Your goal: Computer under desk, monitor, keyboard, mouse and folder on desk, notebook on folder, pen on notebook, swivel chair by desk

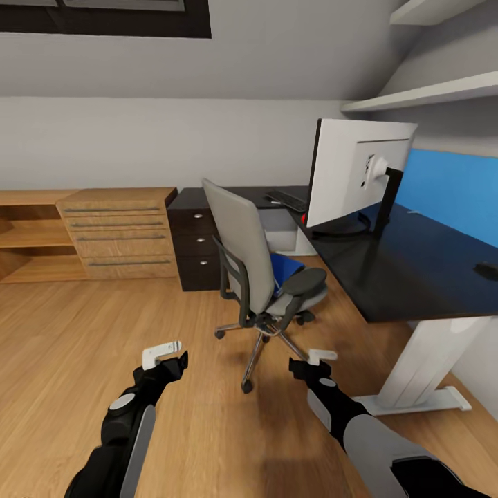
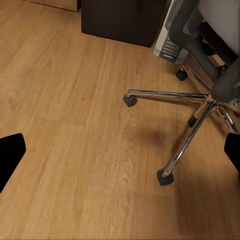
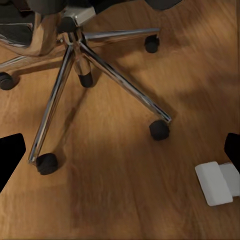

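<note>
The swivel chair (image 1: 242, 256), grey with black armrests, stands on the wood floor in front of the black desk (image 1: 401, 270), its back turned toward me. The blue folder (image 1: 286, 268) lies on its seat. On the desk stands the monitor (image 1: 353, 173), seen from its pale rear, and the keyboard (image 1: 286, 200) lies farther back. The silver computer (image 2: 169, 44) sits under the desk behind the chair. My left gripper (image 1: 169, 358) and right gripper (image 1: 311, 362) hover low over the floor, both open and empty, short of the chair's chrome base (image 3: 75, 60).
A light-wood drawer cabinet (image 1: 119, 232) stands along the back wall, left of the desk's black drawer block (image 1: 196, 250). The desk's white leg and foot (image 1: 418, 387) stand on the floor right of my right arm. A small dark object (image 1: 487, 270) lies at the desk's right end.
</note>
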